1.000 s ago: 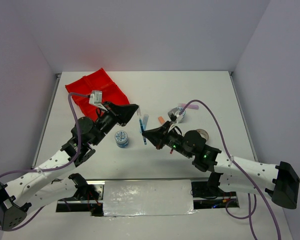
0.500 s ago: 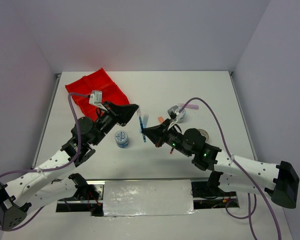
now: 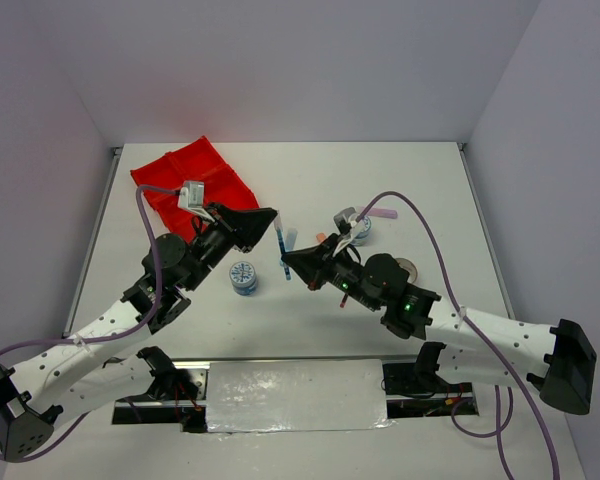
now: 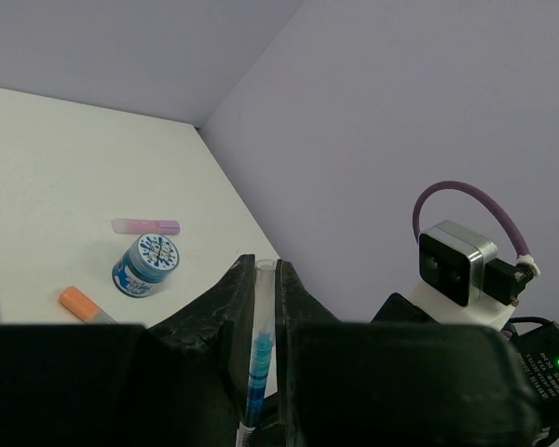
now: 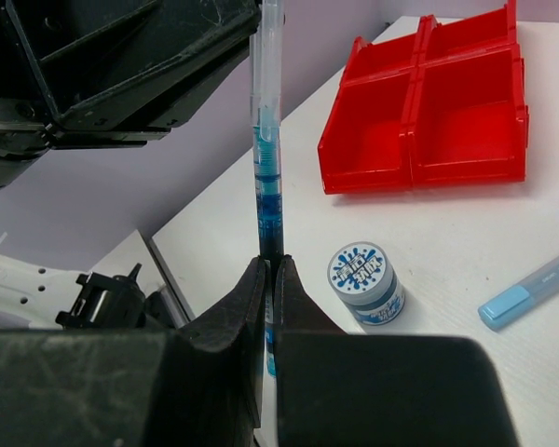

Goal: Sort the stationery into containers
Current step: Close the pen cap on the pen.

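Red plastic, the four-compartment tray (image 3: 195, 185) lies in the far left corner of the white surface (image 3: 310, 320). Just right of it, the left claw (image 3: 272, 218) is closed on the far end of a thin clear tube with blue inside (image 3: 282, 250), near the middle of the surface. A round blue-white tub (image 3: 244, 277) stands upright towards the near edge from that claw. The right claw (image 3: 288, 260) is clamped on the same tube's near end, so both claws grip it at once. Close by the tube a light-blue stick (image 3: 291, 238) lies flat. Further right come an orange-tipped stick (image 3: 323, 239), a second tub (image 3: 358, 228) and a pink stick (image 3: 383, 213). A clear tape ring (image 3: 407, 268) lies beside the right arm.
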